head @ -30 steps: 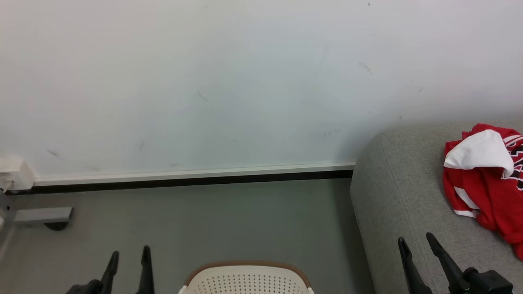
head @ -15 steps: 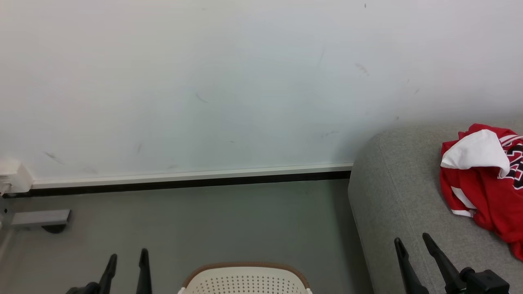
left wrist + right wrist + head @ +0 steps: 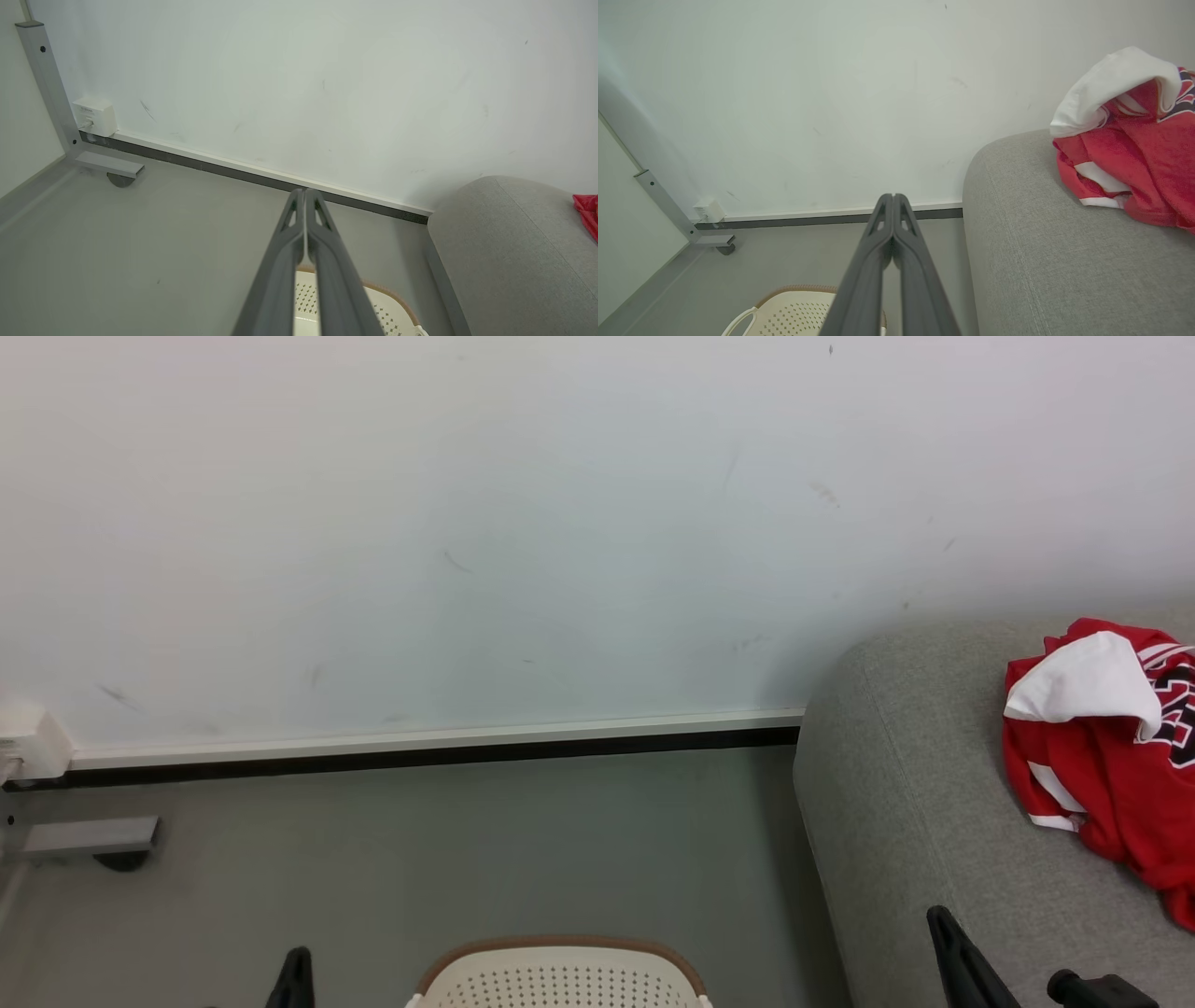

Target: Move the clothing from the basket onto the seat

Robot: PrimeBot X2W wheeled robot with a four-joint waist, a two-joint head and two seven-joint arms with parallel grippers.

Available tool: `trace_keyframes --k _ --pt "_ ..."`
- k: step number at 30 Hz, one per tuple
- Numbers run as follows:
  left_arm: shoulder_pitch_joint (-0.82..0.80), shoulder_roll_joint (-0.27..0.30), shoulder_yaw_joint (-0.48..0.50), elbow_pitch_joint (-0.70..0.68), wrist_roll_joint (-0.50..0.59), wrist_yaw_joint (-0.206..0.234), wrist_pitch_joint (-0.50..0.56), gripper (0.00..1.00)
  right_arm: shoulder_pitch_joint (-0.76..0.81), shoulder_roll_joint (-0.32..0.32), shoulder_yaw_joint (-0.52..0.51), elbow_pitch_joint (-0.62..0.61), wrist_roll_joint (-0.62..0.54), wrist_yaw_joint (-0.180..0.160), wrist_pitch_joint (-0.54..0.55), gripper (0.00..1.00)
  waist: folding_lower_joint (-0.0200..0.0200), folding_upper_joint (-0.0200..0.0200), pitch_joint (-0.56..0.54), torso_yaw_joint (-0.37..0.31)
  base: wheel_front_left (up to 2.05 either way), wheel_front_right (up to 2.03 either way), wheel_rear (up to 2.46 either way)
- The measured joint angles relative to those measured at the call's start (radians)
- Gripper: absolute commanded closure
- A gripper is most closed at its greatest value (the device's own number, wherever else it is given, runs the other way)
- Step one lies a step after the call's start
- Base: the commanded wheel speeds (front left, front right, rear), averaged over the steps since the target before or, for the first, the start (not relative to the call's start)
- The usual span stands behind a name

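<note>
head / left gripper point(image 3: 297, 978): poking in at the bottom edge, a single dark tip showing.
head / right gripper point(image 3: 938, 922): rising at lower right in front of the seat point(image 3: 896, 784), one dark tip showing.
head / clothing point(image 3: 1111, 775): lying bunched on the seat at far right, a white panel folding over its top, well apart from both grippers.
head / basket point(image 3: 560, 947): sitting on the floor point(image 3: 467, 859) at bottom centre, between the grippers. Just the far rim and perforated wall are showing, so can't tell what's inside.
left wrist / fingers point(image 3: 275, 280): pressing together tip to tip, gripping nothing, pointing at the skirting point(image 3: 233, 170). A basket corner is showing beneath them, with the seat at right and a red sliver of clothing at the frame edge.
right wrist / fingers: also pressing fully together, nothing between them. The basket is lying below-left, the seat is running alongside at right, and the clothing is heaping on it near the wall point(image 3: 831, 93).
</note>
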Motion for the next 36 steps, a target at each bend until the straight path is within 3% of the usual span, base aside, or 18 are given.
trace_keyframes --k 36 --pt "-0.045 0.001 0.010 -0.045 -0.575 -0.026 0.144 1.00 -0.030 0.035 -0.143 -0.018 0.495 0.000 0.146 1.00 0.0000 0.0000 0.021 0.008 0.00 0.00 0.00"
